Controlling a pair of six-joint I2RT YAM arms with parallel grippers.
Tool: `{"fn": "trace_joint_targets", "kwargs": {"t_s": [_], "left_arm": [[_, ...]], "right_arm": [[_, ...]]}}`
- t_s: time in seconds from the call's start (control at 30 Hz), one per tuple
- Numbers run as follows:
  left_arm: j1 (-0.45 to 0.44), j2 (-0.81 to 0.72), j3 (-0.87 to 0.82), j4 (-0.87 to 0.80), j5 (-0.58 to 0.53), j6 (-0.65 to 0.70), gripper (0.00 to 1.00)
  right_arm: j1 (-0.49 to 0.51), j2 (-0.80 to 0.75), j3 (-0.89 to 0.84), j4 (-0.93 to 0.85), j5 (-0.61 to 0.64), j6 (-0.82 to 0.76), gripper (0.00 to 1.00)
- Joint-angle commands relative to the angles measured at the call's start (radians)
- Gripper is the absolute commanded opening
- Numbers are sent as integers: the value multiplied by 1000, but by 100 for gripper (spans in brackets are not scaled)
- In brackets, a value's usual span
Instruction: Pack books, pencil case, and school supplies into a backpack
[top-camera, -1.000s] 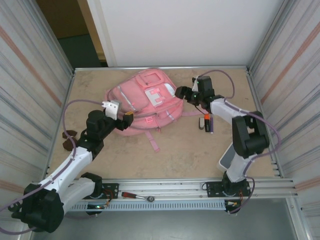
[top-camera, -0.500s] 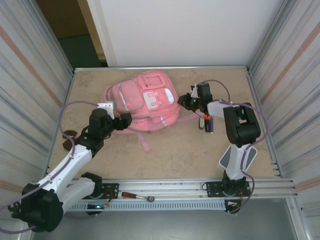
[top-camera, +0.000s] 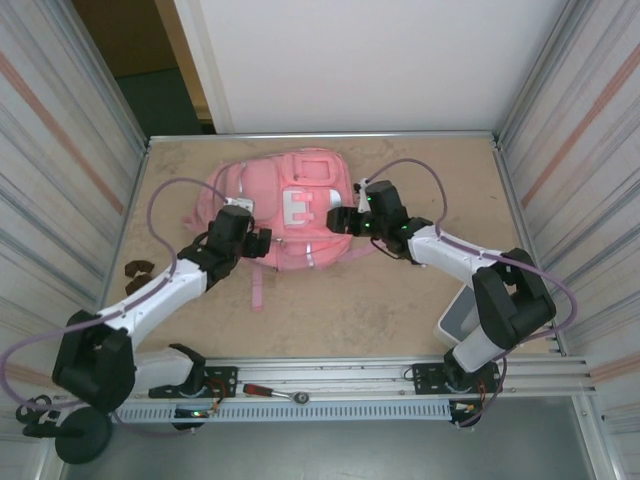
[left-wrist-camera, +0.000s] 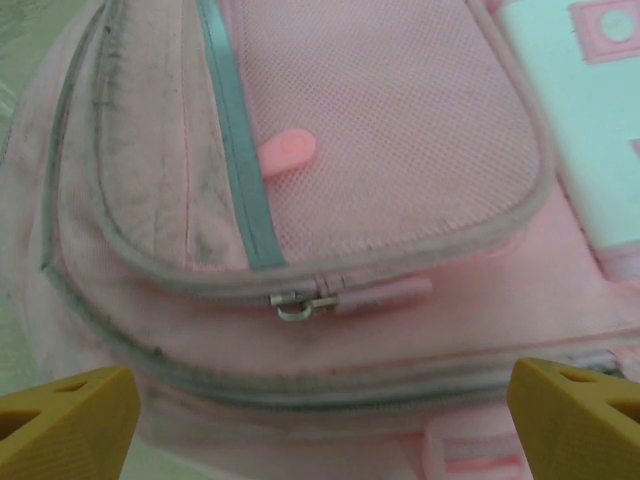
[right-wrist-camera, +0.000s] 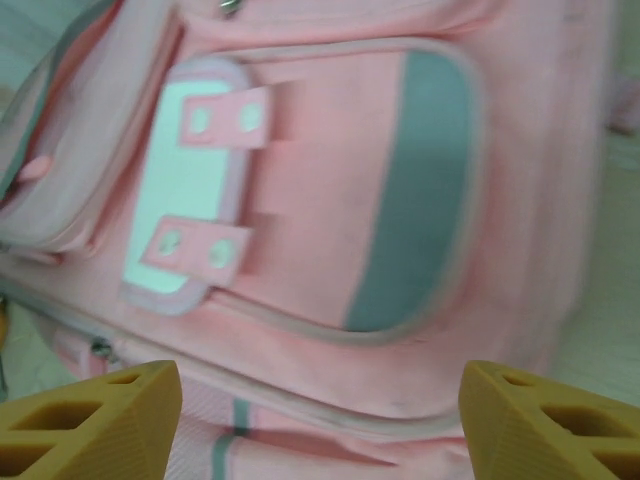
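Backpack (top-camera: 290, 190) now straighter, strap (top-camera: 257, 285) farther left

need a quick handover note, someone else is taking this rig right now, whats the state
Left hand: open, empty, at the backpack's near-left edge, facing a zip pull.
Right hand: open, empty, at the backpack's right side, looking at the front pocket.
Backpack lies front up in the middle of the table. The zips in view look shut.
Done: nothing I can confirm as packed.
Left: open a zip, load books, pencil case and supplies.
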Motion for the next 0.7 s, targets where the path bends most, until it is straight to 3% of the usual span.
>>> {"fn": "trace_joint_targets", "kwargs": {"t_s": [0.0,0.17,0.3,0.43,0.67], "left_arm": [[12,88,83,4,-48,71,96],[17,249,178,-12,-109,87,96],[22,275,179,3,-157,72,94],[55,236,143,27,-98,34,87],[99,193,107,29,-11,11,74]], "right_arm": [[31,70,43,31,-13,-62,73],[34,157,44,92,-57,-26,73],[33,179,55,18,9,-45,72],[27,199,69,-86,114,-64,71],[13,207,45,-106,148,-54,70]]}}
